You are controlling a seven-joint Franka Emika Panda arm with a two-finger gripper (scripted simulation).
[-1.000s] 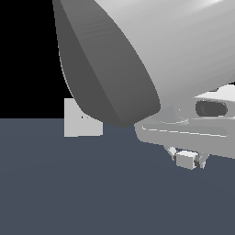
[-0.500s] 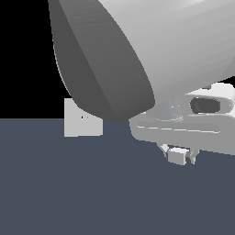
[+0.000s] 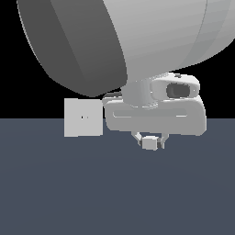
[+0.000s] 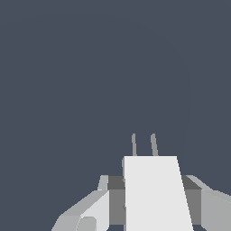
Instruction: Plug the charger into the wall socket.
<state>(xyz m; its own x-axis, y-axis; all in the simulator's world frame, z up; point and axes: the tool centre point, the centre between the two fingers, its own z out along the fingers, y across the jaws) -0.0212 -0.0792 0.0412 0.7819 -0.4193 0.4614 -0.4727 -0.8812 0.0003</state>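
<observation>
The charger (image 3: 148,142) is held between the narrow jaws of the gripper (image 3: 149,141), lifted above the bench (image 3: 117,193). Its two prongs (image 4: 144,145) are pointed forward for insertion. The wall socket (image 3: 83,117) stands apart, toward the exterior view's left.

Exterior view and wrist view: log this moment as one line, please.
end effector: shut on small off-white cuboid charger | charger: lifted, prongs visible | flat light-grey square wall socket: upright, apart, toward exterior view's left | plugged: no
</observation>
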